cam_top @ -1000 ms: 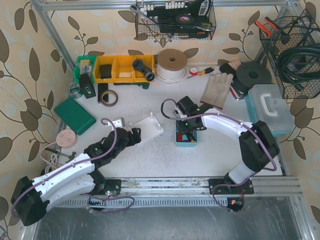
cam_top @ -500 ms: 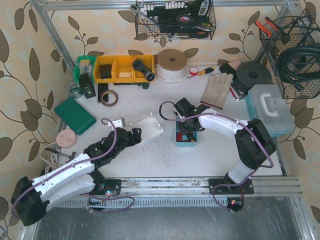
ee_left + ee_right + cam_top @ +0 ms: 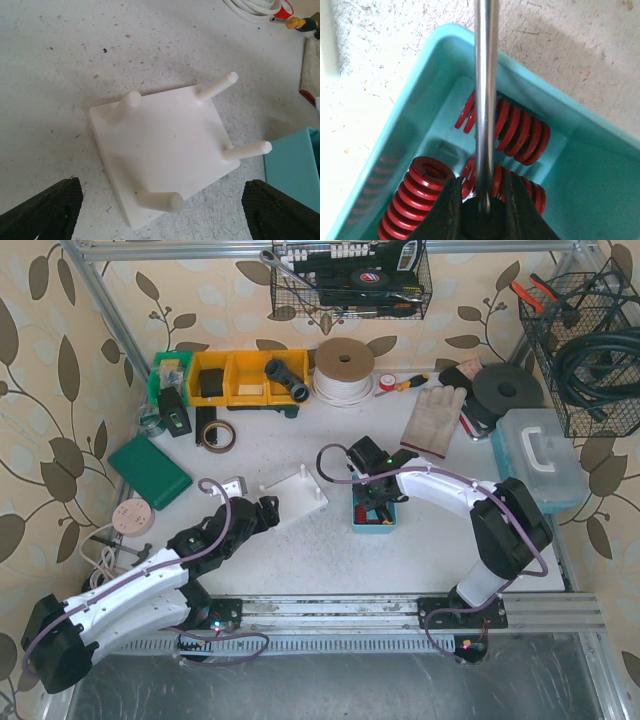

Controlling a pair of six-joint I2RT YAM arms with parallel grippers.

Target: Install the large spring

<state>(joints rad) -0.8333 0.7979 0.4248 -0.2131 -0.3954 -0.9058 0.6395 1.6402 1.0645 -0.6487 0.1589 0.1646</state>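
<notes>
The right gripper [image 3: 484, 202] is closed narrow on a steel rod [image 3: 485, 75] and hangs over the teal bin [image 3: 415, 105]. The rod crosses above the red springs [image 3: 520, 130], probably the shaft of a screwdriver to be taken out of the bin and set aside. The large one lies among them in the bin, not yet lifted; which it is cannot be told. The left gripper [image 3: 162, 222] hovers wide open astride the white plate [image 3: 165, 145] with four pegs [image 3: 216, 86], likely to steady it.

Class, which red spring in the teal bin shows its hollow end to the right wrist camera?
The lower-left spring, by the bin's left wall; the other springs show only their coiled sides.
</notes>
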